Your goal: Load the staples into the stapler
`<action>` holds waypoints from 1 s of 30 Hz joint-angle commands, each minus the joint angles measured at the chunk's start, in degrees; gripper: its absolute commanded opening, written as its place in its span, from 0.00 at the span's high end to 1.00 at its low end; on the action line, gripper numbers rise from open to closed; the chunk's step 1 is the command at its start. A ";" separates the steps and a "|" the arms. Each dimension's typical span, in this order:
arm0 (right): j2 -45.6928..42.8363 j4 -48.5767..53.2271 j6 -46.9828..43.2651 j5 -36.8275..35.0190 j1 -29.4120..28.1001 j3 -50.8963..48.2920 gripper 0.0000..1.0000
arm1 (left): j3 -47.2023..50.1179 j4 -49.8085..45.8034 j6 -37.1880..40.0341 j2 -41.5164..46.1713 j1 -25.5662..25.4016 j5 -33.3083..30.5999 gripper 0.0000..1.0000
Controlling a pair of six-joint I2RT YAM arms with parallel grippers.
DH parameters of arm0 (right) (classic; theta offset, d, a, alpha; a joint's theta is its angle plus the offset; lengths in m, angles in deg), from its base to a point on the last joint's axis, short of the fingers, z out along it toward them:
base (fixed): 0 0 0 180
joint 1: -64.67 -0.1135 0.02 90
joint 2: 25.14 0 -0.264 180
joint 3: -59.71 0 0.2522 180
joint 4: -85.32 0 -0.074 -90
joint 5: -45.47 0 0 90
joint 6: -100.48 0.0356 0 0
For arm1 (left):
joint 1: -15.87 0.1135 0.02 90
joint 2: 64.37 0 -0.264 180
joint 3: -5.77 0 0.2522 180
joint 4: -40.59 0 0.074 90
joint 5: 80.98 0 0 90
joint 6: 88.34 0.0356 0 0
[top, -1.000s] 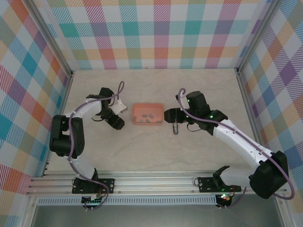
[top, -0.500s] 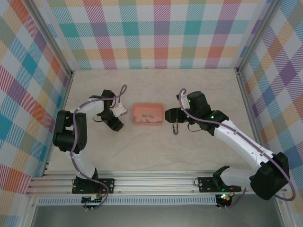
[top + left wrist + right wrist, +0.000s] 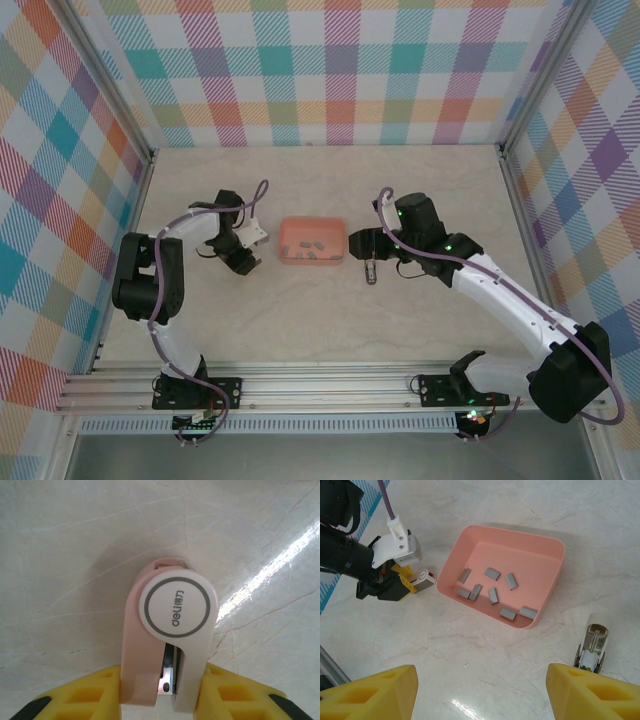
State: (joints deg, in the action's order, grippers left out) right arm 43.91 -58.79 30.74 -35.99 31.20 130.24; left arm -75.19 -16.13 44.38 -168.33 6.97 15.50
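Several staples lie flat and loose on the floor of the salmon-pink tray, their long axes at mixed angles, some nearly upright in the right wrist view and others slanted. Nothing covers them. The tray sits mid-table, its long side running left to right. Just left of it, the left gripper clamps a pink-and-white stapler between its yellow fingers. To the tray's right lies a small metal piece, near the right gripper, whose fingers are spread wide and hold nothing.
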 commanded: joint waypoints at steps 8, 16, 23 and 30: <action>0.87 2.04 -2.47 6.87 -0.36 2.52 0.31 | 5.41 0.13 5.77 14.13 -2.48 0.95 0.72; 8.63 1.24 -2.64 23.24 -0.44 8.72 0.30 | 7.72 0.68 12.93 27.83 -9.84 6.66 0.72; 15.36 -1.78 -0.95 31.84 -2.99 13.12 0.32 | 9.94 4.97 17.94 37.15 -15.36 12.59 0.73; 21.38 -2.21 1.66 34.06 -7.27 17.60 0.31 | 9.99 4.44 20.74 37.79 -17.93 13.35 0.73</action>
State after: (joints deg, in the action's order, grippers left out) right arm 63.96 -59.49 30.95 -5.37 25.17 145.52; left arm -66.14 -12.88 62.76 -131.00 -10.37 26.41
